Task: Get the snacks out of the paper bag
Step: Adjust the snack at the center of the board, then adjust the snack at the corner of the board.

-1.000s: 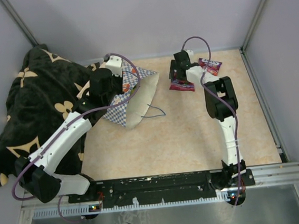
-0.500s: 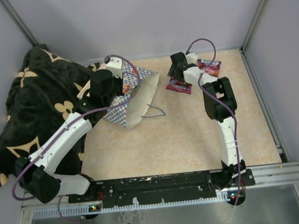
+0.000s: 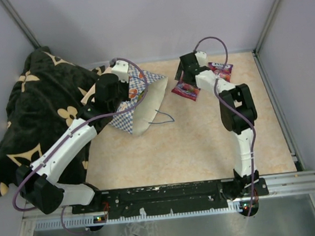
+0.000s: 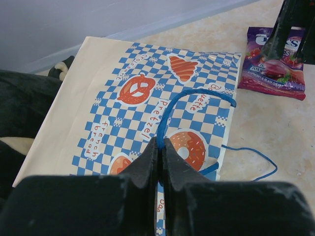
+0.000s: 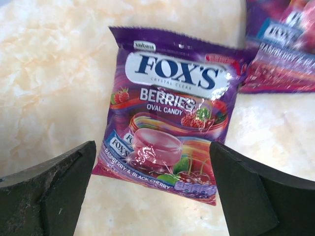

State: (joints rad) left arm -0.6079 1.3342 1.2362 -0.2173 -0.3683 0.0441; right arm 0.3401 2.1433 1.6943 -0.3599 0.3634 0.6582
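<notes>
The paper bag (image 3: 144,99) lies on its side, its mouth toward the near right. In the left wrist view its blue-and-white checkered side (image 4: 147,98) faces up. My left gripper (image 4: 160,145) is shut on the bag's blue cord handle (image 4: 197,96); it also shows in the top view (image 3: 122,92). A purple snack packet (image 3: 185,91) lies on the table right of the bag. My right gripper (image 5: 152,182) is open just above this packet (image 5: 170,113), one finger on each side of it. A second purple packet (image 3: 221,69) lies further right (image 5: 285,49). What is inside the bag is hidden.
A black patterned blanket (image 3: 34,113) is heaped at the left, against the bag's back. The bag's other blue cord (image 3: 163,116) trails on the table. Grey walls close the back and sides.
The purple packet under my right gripper has shifted slightly left, toward the bag, and the right wrist has turned a little. The left gripper and the bag have stayed put.
</notes>
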